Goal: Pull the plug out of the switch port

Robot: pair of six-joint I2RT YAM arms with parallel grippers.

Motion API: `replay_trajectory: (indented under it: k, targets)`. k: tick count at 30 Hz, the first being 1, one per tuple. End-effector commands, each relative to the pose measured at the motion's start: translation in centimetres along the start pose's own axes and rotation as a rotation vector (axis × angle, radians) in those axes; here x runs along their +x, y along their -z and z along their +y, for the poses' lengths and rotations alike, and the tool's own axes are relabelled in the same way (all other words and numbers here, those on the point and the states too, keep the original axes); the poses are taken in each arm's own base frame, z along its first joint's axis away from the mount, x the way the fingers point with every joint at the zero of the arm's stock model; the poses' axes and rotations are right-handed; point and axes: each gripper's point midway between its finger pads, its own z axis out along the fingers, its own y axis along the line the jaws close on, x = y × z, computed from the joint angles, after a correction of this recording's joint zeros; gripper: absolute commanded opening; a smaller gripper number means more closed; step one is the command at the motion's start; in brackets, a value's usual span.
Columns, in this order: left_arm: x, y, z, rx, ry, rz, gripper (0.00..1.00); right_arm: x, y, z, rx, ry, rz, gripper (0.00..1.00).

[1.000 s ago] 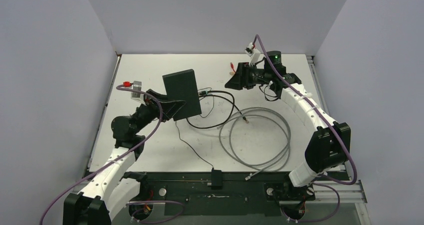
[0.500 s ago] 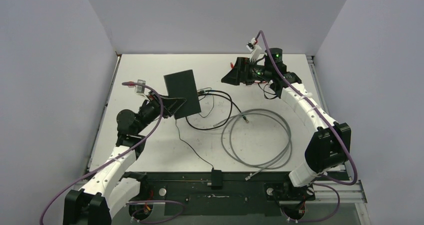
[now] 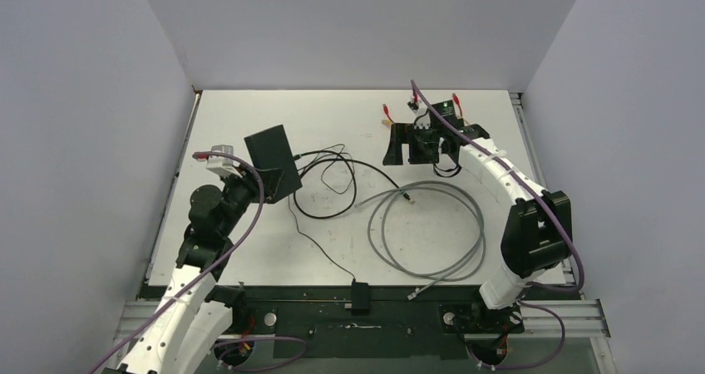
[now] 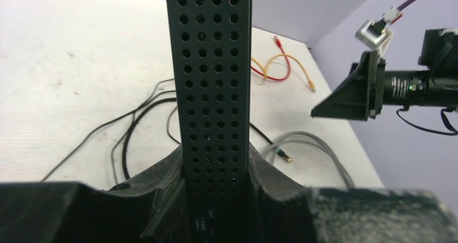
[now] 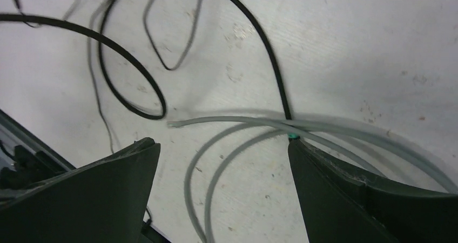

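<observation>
My left gripper (image 3: 274, 174) is shut on the switch (image 3: 271, 156), a flat black box, and holds it tilted up off the table at the left. In the left wrist view the switch's perforated side (image 4: 213, 75) stands upright between my fingers (image 4: 162, 183). Black cables (image 3: 332, 162) run from the switch's right edge; a plug sits in a port there. One black cable end, a green-booted plug (image 3: 405, 196), lies loose on the table. My right gripper (image 3: 409, 151) is open and empty above the table at the back right, apart from the switch.
A grey cable (image 3: 428, 224) lies coiled mid-table, under my right gripper (image 5: 221, 151). A small black block (image 3: 360, 295) with a thin wire sits at the near edge. Red and orange cables (image 4: 281, 65) lie at the back. Grey walls stand on three sides.
My left arm has drawn the switch to the left, dragging the black cables along. My right gripper has turned to point down and opened wider.
</observation>
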Motion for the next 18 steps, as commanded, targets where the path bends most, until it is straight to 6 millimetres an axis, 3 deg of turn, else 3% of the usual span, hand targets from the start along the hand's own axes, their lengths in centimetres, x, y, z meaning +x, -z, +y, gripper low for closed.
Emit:
replay_trajectory:
  k: [1, 4, 9, 18]
  targets:
    - [-6.5, 1.4, -0.9, -0.063, -0.175, -0.19, 0.0, 6.4, -2.2, -4.7, 0.17, -0.014, 0.224, 0.93]
    - [-6.2, 1.4, -0.9, -0.063, -0.172, -0.183, 0.0, 9.1, -3.5, -5.3, 0.18, -0.044, 0.313, 0.94]
    - [-6.0, 1.3, -1.2, -0.038, -0.151, -0.184, 0.0, 11.7, -4.2, -7.0, 0.222, -0.149, 0.366, 0.96]
    - [-6.0, 1.3, -1.6, -0.015, -0.141, -0.191, 0.0, 10.4, -5.0, -9.9, 0.212, -0.349, 0.233, 0.99]
